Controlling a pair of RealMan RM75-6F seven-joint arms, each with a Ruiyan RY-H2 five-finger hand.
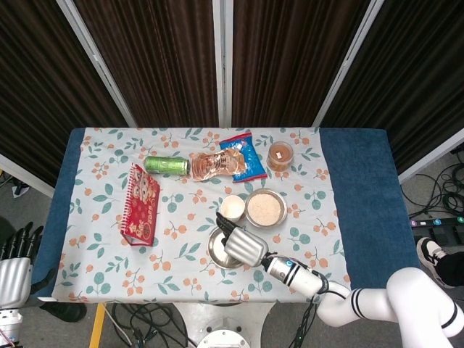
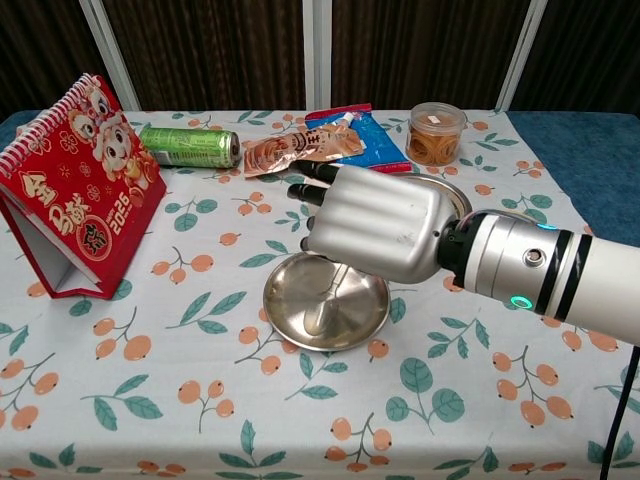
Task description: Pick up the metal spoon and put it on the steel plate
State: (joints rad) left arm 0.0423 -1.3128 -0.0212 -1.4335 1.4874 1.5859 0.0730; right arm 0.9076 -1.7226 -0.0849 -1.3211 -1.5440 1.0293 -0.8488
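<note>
The steel plate lies at the middle front of the table, and in the head view the plate is half covered by my arm. My right hand hovers low over the plate's far side, fingers curled around the handle of the metal spoon. The spoon slants down from under the hand, its bowl resting on or just above the plate's floor. The grip itself is hidden beneath the hand's back. My left hand hangs off the table's left front corner, holding nothing, fingers straight.
A paper cup and a bowl of rice stand just behind the plate. A red calendar stands at the left. A green can, snack packets and a jar line the back.
</note>
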